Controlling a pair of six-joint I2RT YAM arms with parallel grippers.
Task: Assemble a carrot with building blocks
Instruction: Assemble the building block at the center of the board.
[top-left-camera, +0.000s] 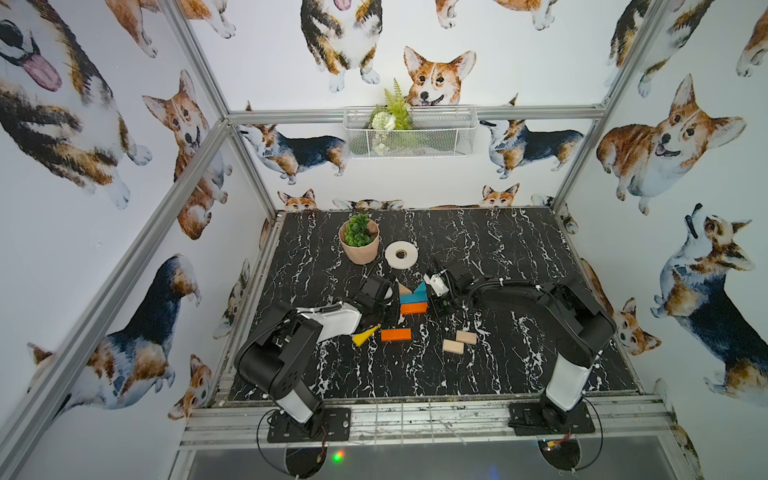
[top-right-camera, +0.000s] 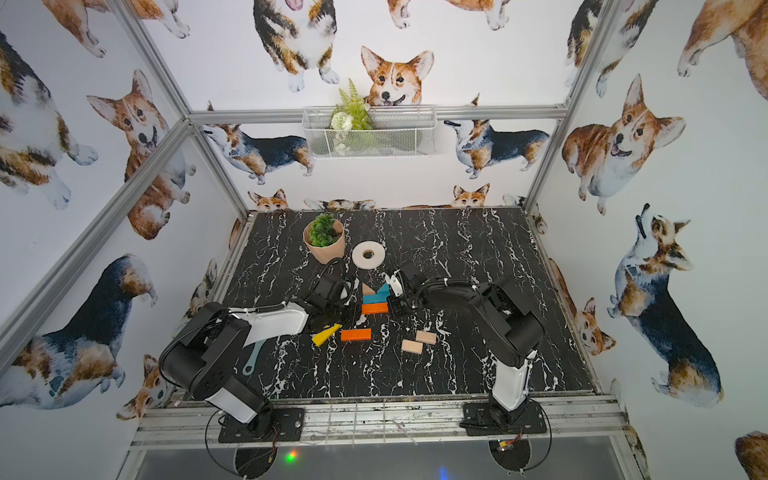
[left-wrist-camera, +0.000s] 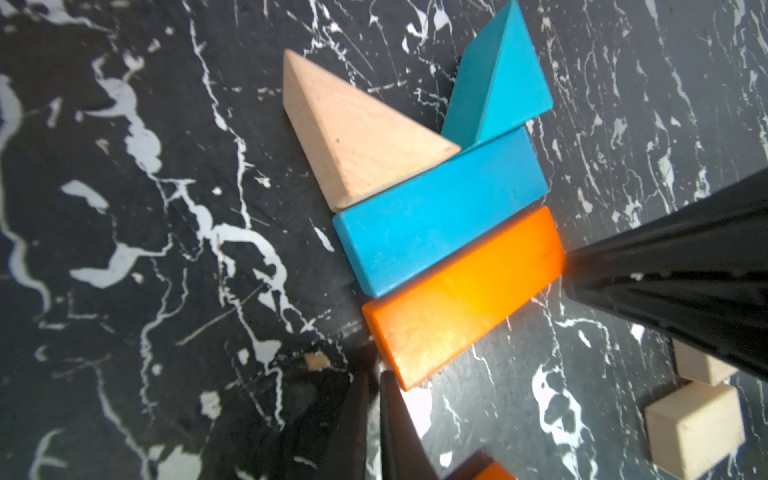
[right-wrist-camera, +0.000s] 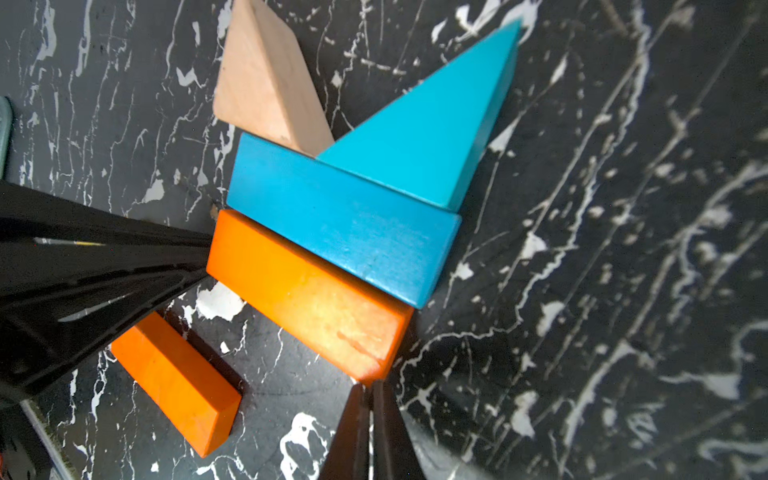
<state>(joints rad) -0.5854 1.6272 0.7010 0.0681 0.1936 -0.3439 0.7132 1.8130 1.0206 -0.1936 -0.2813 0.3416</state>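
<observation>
1. Nearest the camera head, the left arm's base (top-left-camera: 308, 424) and the right arm's base (top-left-camera: 551, 417) sit bolted on the aluminium front rail (top-left-camera: 428, 419).
2. On the middle of the black marbled surface (top-left-camera: 478, 249) the partly built carrot (top-right-camera: 376, 298) lies flat. Its long axis runs front to back, and its triangle end points at the back wall.
3. From far to near come the wood triangle (left-wrist-camera: 353, 133) and teal triangle (left-wrist-camera: 498, 83), splayed in a V. Then come the teal bar (left-wrist-camera: 440, 212) and orange bar (left-wrist-camera: 461, 295), both crosswise, with long sides touching.
4. The left end effector (left-wrist-camera: 376, 376) is pinched together and holds nothing, its tip against the orange bar's end on its own side. The right end effector (right-wrist-camera: 370, 388) is likewise closed and empty, against the opposite end.
5. Loose in front of the carrot lie a tilted yellow block (top-left-camera: 365, 336) partly under the left arm, a second orange bar (top-left-camera: 396, 334) lying crosswise, and two plain-wood rectangles (top-left-camera: 466, 337) (top-left-camera: 452, 346) close together.
6. A terracotta pot (top-left-camera: 361, 253) at the far left holds a green plant (top-left-camera: 358, 233), and a white tape roll (top-left-camera: 401, 254) lies just beside it.
7. A white wire basket (top-left-camera: 440, 141) on the back wall holds a fern (top-left-camera: 397, 106) and white flowers (top-left-camera: 381, 120).
</observation>
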